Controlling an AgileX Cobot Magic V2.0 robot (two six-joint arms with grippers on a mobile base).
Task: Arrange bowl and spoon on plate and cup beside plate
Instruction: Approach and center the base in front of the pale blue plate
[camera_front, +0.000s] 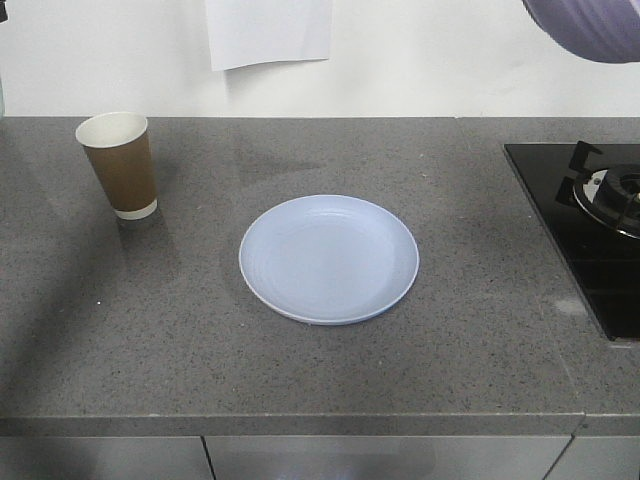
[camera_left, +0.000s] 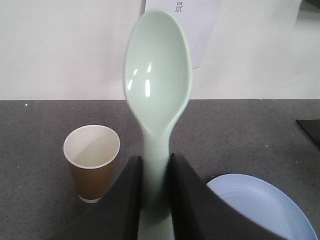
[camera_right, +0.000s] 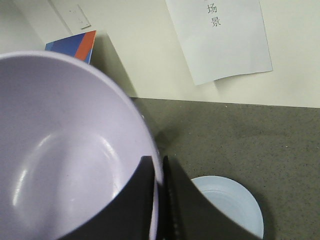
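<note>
Fingers of the left gripper pinched the spoon by its handle, scoop up above the counter. It was light, stiff, glossy plastic and likely to pivot. The paper cup stood upright, apart to the left of the bare plate. Over right, the right gripper clamped the lavender bowl at its rim, up in the air. Smooth and slick, so the rim looked the surest hold.

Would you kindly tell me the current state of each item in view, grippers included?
plate: lying flat on the counter, empty.
cup: upright, empty, standing apart from the plate.
spoon: held by its handle, scoop end free.
bowl: empty, held by its rim, above the counter.
left gripper: shut on the spoon.
right gripper: shut on the bowl.
</note>
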